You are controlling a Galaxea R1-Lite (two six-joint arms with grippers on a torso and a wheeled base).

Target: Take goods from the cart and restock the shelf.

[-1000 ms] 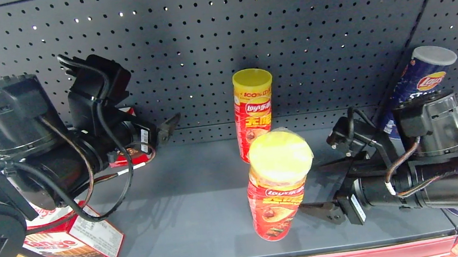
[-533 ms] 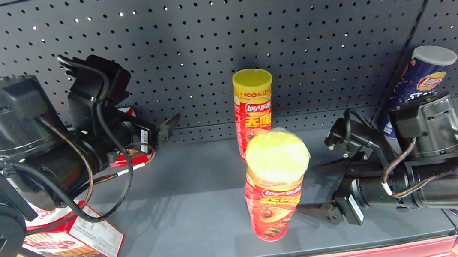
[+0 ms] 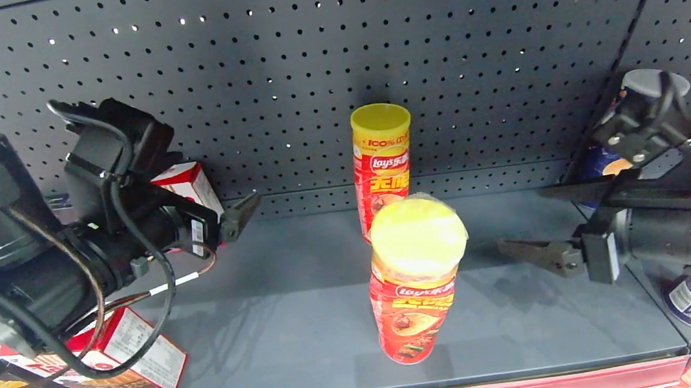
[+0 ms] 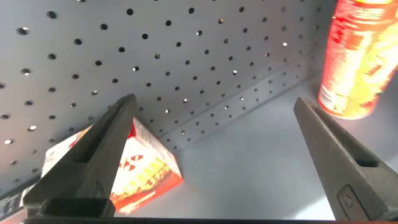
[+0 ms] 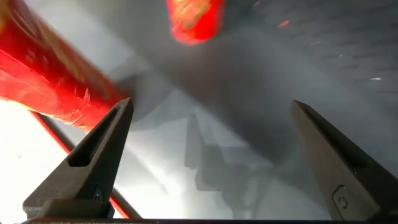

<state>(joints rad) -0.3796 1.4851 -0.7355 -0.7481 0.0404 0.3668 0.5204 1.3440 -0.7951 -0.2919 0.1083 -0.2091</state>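
The front can (image 3: 418, 290) stands upright on the shelf (image 3: 283, 331), just left of the right jaws, apparently untouched; left jaws farther off; both pairs gape wide, empty.

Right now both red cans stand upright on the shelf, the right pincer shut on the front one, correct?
No: the head view shows the right pincer open, apart from the front can. It and the rear can stand upright on the shelf.

two chip cans (image 3: 419, 277) mid-shelf, bare shelf floor (image 3: 294, 317) beside
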